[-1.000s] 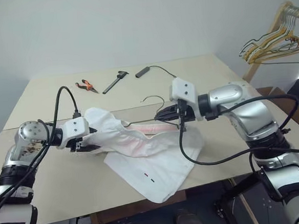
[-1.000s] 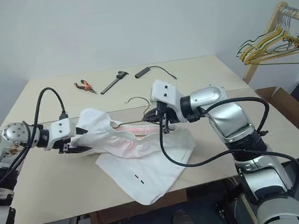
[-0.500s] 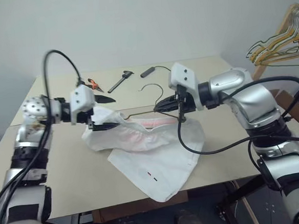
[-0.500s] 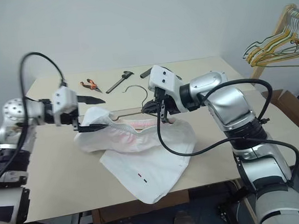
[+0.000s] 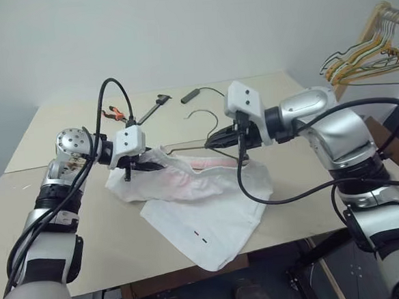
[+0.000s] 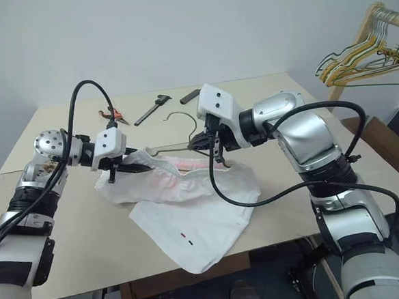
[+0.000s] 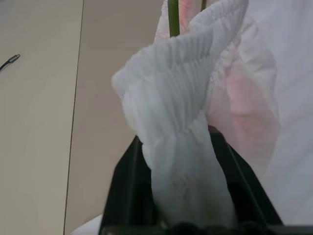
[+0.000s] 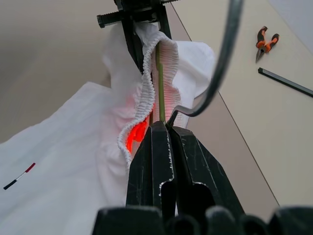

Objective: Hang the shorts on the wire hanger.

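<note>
Left eye view, wire hanger (image 5: 194,146) lengthwise between grippers

wire hanger (image 5: 206,146) partly inside shorts (image 5: 203,204) (hook outside)

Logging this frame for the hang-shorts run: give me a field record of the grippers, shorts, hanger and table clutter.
left gripper: closing on the gathered waistband of the white cloth shorts
right gripper: shut on the thin bare-metal wire hanger
shorts: waist end lifted between both grippers, legs lying on the beige table
hanger: wire runs along inside the waistband, hook sticking out above the cloth
table clutter: orange-handled pliers, black caliper
background: yellowish hangers on a wooden rack
</note>
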Controlling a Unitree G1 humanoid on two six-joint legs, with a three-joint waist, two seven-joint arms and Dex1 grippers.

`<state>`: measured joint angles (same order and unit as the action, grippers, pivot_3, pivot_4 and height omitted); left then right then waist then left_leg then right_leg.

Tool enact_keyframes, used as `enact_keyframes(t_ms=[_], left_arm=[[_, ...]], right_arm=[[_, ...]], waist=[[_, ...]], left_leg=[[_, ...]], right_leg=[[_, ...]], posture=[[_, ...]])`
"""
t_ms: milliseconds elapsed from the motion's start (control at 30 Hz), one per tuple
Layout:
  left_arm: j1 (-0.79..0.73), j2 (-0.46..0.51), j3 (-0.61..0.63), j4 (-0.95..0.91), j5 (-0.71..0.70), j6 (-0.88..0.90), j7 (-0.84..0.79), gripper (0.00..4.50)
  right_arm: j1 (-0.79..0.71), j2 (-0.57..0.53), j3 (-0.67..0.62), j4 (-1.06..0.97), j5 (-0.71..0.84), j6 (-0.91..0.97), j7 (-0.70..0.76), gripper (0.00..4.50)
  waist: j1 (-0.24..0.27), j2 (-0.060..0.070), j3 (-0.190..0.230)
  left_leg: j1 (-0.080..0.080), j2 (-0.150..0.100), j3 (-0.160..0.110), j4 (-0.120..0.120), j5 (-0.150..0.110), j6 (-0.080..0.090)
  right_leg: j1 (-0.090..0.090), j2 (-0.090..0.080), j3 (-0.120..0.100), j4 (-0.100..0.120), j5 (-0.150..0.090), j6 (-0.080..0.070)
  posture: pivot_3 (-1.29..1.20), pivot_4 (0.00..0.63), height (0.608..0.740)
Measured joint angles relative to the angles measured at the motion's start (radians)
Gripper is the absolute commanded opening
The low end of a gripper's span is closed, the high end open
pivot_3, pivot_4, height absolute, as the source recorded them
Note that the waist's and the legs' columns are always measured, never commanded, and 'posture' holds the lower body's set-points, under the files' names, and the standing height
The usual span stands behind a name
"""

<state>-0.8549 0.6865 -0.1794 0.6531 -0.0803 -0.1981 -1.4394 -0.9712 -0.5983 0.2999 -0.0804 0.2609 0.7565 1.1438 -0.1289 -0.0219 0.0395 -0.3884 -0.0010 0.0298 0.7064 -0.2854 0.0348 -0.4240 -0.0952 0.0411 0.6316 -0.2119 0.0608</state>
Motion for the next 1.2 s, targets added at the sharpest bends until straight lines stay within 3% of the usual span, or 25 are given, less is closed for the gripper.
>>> enact_keyframes(t_ms=[33, 233, 400, 533, 700, 833, 967, 1100, 1200], left_arm=[[0.007, -0.001, 0.006, -0.001, -0.002, 0.002, 0.005, 0.06], [0.057, -0.001, 0.031, -0.040, -0.031, 0.018, 0.015, 0.06], [0.119, 0.008, 0.047, -0.120, -0.061, 0.072, 0.008, 0.01], [0.152, 0.017, 0.047, -0.158, -0.077, 0.105, 0.008, 0.01], [0.166, 0.033, 0.050, -0.179, -0.079, 0.117, 0.012, 0.01], [0.168, 0.034, 0.052, -0.187, -0.079, 0.133, 0.017, 0.01], [0.168, 0.034, 0.053, -0.189, -0.080, 0.139, 0.017, 0.01], [0.168, 0.034, 0.053, -0.190, -0.079, 0.140, 0.016, 0.01], [0.167, 0.033, 0.053, -0.190, -0.079, 0.140, 0.016, 0.01]], right_arm=[[0.000, 0.000, 0.000, -0.003, 0.004, 0.002, 0.004, 0.00], [0.004, 0.004, 0.000, -0.011, 0.016, -0.014, -0.010, 0.00], [0.022, -0.001, -0.001, -0.011, 0.014, -0.036, -0.036, 1.33], [0.037, -0.035, -0.023, -0.008, 0.015, -0.038, -0.043, 2.80], [0.064, -0.143, -0.150, -0.020, 0.041, -0.045, -0.029, 4.48], [0.193, -0.270, -0.190, -0.077, 0.053, -0.109, 0.045, 4.48], [0.280, -0.334, -0.115, -0.087, -0.052, -0.201, 0.050, 4.48], [0.287, -0.289, -0.006, -0.053, -0.170, -0.257, 0.011, 4.48], [0.242, -0.199, 0.083, 0.053, -0.272, -0.273, -0.048, 3.86]], waist=[[0.000, 0.000, 0.000], [0.002, 0.000, 0.000], [0.001, 0.000, 0.000], [0.003, 0.000, 0.000], [0.009, 0.000, 0.000], [0.009, 0.000, 0.000], [0.001, 0.000, 0.000], [-0.006, 0.000, 0.000], [-0.009, 0.000, 0.000]], left_leg=[[0.000, 0.000, 0.000, 0.000, 0.000, 0.000], [0.000, 0.000, 0.000, 0.000, 0.000, 0.000], [0.000, 0.000, 0.000, 0.000, 0.000, 0.000], [0.000, 0.000, 0.000, 0.000, 0.000, 0.000], [0.000, 0.000, 0.000, 0.000, 0.000, 0.001], [0.000, 0.000, 0.000, 0.000, -0.001, 0.001], [0.003, 0.000, 0.003, 0.000, -0.001, 0.001], [0.005, 0.001, 0.003, 0.000, -0.001, 0.001], [0.005, 0.000, 0.003, 0.001, 0.000, 0.001]], right_leg=[[0.000, 0.000, 0.000, 0.000, 0.000, 0.000], [0.000, 0.000, 0.000, 0.000, 0.000, 0.000], [0.000, -0.001, 0.000, 0.000, 0.000, 0.000], [0.000, -0.001, 0.000, 0.000, 0.000, 0.000], [0.001, -0.001, -0.001, -0.001, 0.000, 0.000], [0.001, -0.001, 0.000, -0.003, 0.000, 0.000], [0.001, 0.000, 0.002, -0.003, 0.000, 0.000], [0.002, 0.001, 0.004, -0.001, 0.000, 0.000], [0.002, 0.001, 0.004, -0.001, 0.000, 0.000]], posture=[[-0.11, 0.000, 0.740], [-0.11, 0.000, 0.740], [-0.11, 0.000, 0.740], [-0.12, 0.000, 0.740], [-0.11, 0.000, 0.740], [-0.11, 0.000, 0.740], [-0.11, 0.000, 0.740], [-0.12, 0.000, 0.740], [-0.11, 0.000, 0.740]])
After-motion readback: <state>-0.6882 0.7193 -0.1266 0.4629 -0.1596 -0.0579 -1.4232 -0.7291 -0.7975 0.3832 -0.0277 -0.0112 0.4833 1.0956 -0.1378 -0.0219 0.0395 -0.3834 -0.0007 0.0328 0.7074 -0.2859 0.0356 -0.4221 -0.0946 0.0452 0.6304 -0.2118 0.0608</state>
